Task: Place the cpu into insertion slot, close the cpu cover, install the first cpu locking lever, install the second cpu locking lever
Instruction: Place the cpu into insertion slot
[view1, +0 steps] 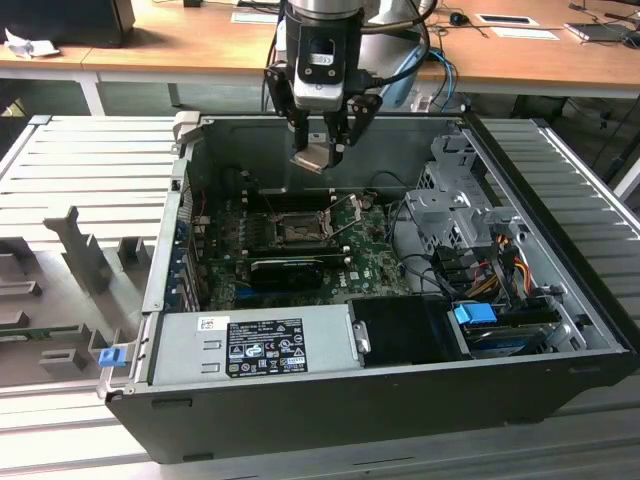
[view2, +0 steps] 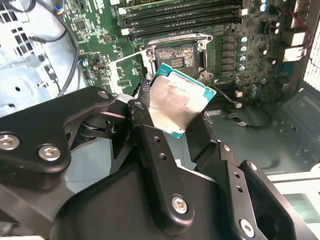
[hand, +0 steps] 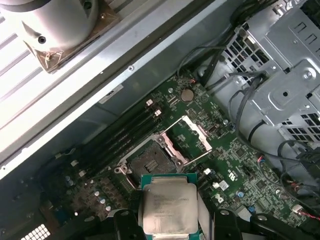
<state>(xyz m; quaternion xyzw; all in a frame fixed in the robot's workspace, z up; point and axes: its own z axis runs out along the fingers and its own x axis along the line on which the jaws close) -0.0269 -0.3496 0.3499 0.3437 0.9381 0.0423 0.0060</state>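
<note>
a ribbed grey metal bench (view1: 90, 160) carries the open computer case (view1: 400, 410) and grey fixture blocks (view1: 85, 255).

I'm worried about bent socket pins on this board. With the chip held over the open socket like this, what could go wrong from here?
1. The cpu, clamped by its edges in the gripper, looks out of line with the insertion slot. Lowered like that, it may land askew on the contacts.
2. The cpu cover is flipped open beside the slot and could catch the chip or the gripper on the way down.
</note>
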